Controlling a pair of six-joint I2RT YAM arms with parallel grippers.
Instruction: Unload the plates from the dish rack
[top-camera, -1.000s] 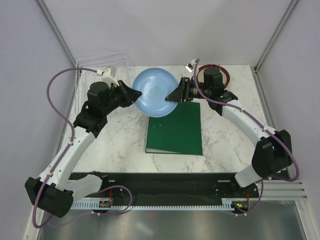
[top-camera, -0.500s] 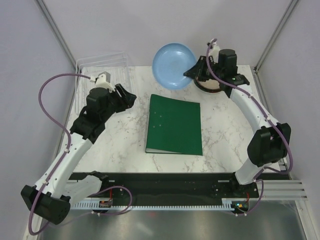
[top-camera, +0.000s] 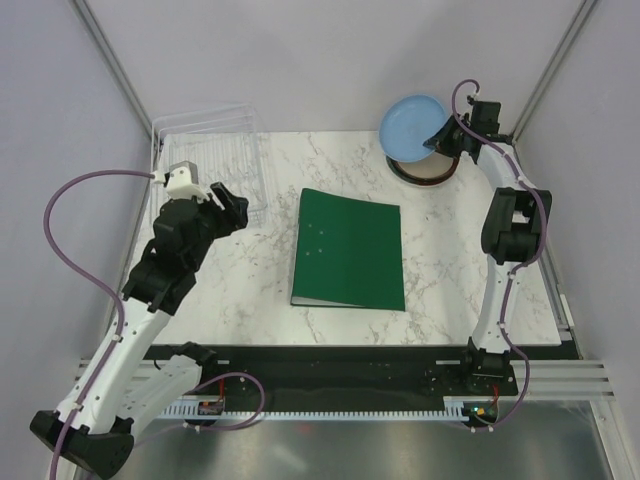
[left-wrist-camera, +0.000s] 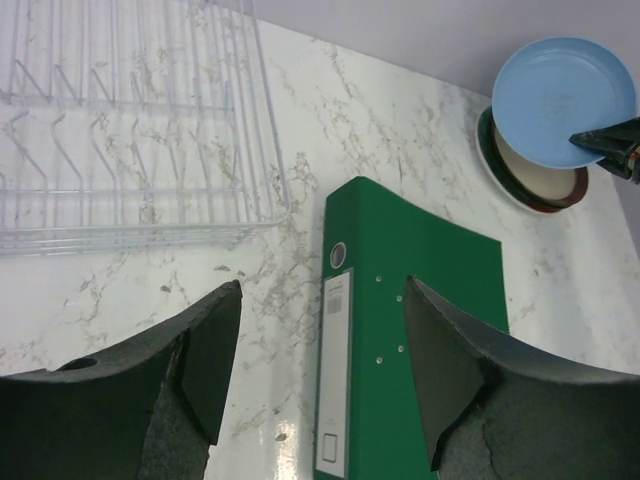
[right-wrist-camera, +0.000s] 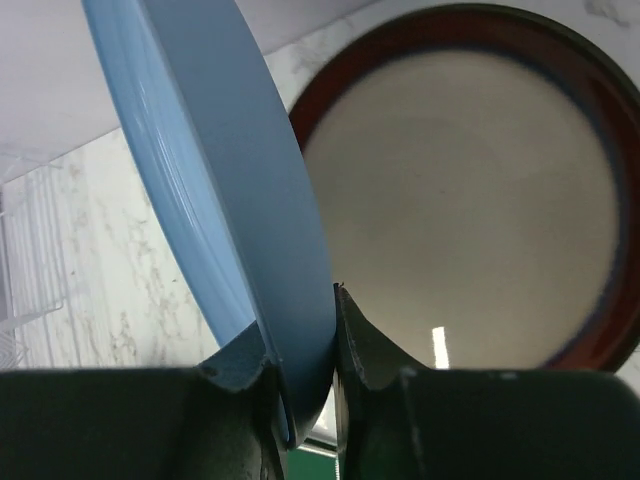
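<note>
The light blue plate (top-camera: 412, 125) hangs tilted on edge over a brown-rimmed plate with a cream centre (top-camera: 425, 170) at the table's far right. My right gripper (top-camera: 441, 136) is shut on its rim; in the right wrist view the fingers (right-wrist-camera: 305, 320) pinch the light blue plate (right-wrist-camera: 230, 180) above the brown-rimmed plate (right-wrist-camera: 470, 200). The clear dish rack (top-camera: 215, 160) stands at the far left, with no plates showing in its slots (left-wrist-camera: 130, 120). My left gripper (top-camera: 232, 205) hovers open and holds nothing (left-wrist-camera: 320, 300), just in front of the rack.
A green binder (top-camera: 350, 250) lies flat in the middle of the table, under the left gripper's fingers in the left wrist view (left-wrist-camera: 420, 330). Frame posts and white walls close in the back corners.
The left gripper let go of the blue plate, opened and drew back toward the rack. The right arm carried the plate from the table's middle to above the brown-rimmed plate at far right.
</note>
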